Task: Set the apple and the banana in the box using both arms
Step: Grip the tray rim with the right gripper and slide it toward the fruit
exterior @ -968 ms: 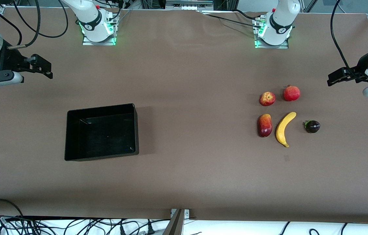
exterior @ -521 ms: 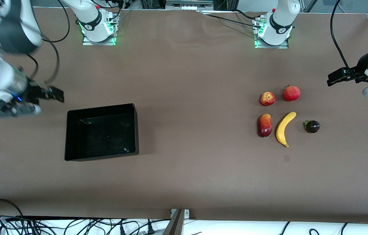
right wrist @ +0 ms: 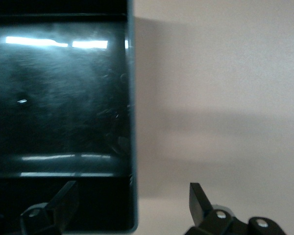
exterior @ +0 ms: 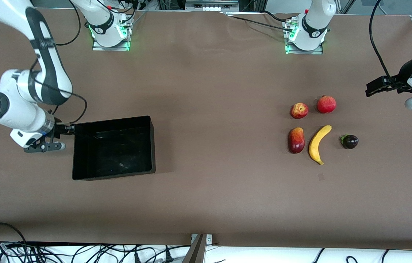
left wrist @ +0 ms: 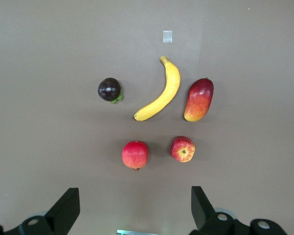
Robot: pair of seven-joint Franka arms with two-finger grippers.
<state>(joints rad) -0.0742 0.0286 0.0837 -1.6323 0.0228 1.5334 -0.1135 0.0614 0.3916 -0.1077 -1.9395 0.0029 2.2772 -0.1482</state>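
The apple (exterior: 299, 110), red with yellowish patches, lies toward the left arm's end of the table; it also shows in the left wrist view (left wrist: 183, 149). The yellow banana (exterior: 319, 143) lies nearer the front camera than the apple, and shows in the left wrist view (left wrist: 161, 92). The black box (exterior: 114, 149) sits empty toward the right arm's end. My right gripper (exterior: 65, 129) is open, its fingers on either side of the box's end wall (right wrist: 131, 122); it also shows in the right wrist view (right wrist: 131, 191). My left gripper (exterior: 372, 87) is open and empty, up in the air beside the fruits (left wrist: 133, 193).
A uniformly red round fruit (exterior: 326, 104) lies beside the apple. A dark red-orange elongated fruit (exterior: 296, 140) and a dark purple round fruit (exterior: 349, 141) flank the banana. A small grey patch (exterior: 321, 177) marks the table near the banana.
My right arm has swung in from the table's edge and come down at the box's end wall. The left arm, the fruits and the box have not moved.
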